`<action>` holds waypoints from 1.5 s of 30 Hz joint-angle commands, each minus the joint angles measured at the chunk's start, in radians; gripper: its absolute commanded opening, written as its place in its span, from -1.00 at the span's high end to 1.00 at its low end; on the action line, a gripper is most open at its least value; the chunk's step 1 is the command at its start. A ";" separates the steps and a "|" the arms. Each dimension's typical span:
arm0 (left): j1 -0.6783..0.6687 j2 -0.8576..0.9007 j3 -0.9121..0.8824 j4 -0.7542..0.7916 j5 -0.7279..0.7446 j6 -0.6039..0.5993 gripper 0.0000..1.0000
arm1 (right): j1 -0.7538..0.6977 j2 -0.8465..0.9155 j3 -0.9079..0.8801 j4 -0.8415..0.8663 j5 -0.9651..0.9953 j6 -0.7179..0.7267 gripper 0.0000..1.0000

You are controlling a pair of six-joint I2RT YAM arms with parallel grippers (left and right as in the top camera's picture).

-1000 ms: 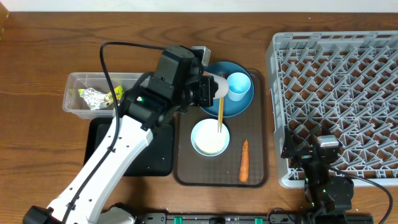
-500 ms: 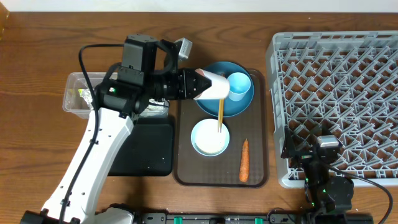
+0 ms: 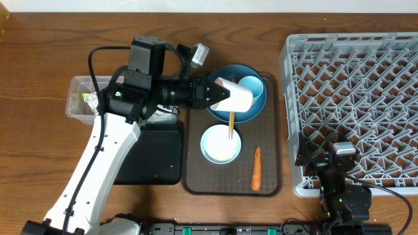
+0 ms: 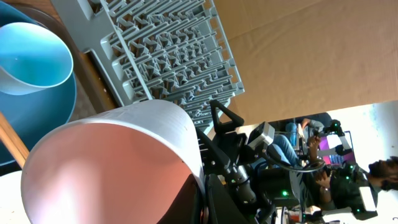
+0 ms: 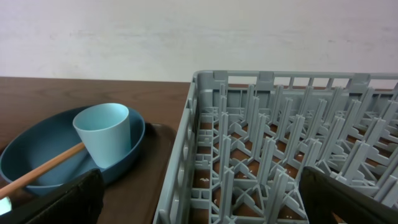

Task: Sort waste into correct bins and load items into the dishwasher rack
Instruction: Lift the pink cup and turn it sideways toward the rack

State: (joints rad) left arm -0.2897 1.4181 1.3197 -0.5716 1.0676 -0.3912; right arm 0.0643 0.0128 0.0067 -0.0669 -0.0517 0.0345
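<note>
Slippage is worrying me: my left gripper is pinching the pink cup by its rim, tipped sideways just ahead of it, and any swing is risking clipping the light blue cup beyond.

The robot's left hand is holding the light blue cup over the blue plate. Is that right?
Not quite. The left hand is holding the pink cup over the blue plate, not the light blue one. The light blue cup stands on the plate by itself, with nothing gripping it. The overhead view shows this.
</note>
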 commanded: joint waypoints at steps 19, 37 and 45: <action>0.002 0.013 -0.003 0.005 0.024 0.039 0.86 | 0.029 0.000 -0.001 -0.004 0.003 0.010 -0.99; 0.002 0.013 -0.003 0.005 0.024 0.040 0.86 | 0.029 0.000 -0.001 -0.004 0.003 0.010 -0.99; 0.002 0.013 -0.003 0.005 0.024 0.040 0.87 | 0.029 0.001 -0.001 -0.004 0.003 0.010 -0.98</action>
State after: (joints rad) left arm -0.2897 1.4204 1.3197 -0.5716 1.0710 -0.3653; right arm 0.0643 0.0128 0.0067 -0.0669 -0.0517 0.0345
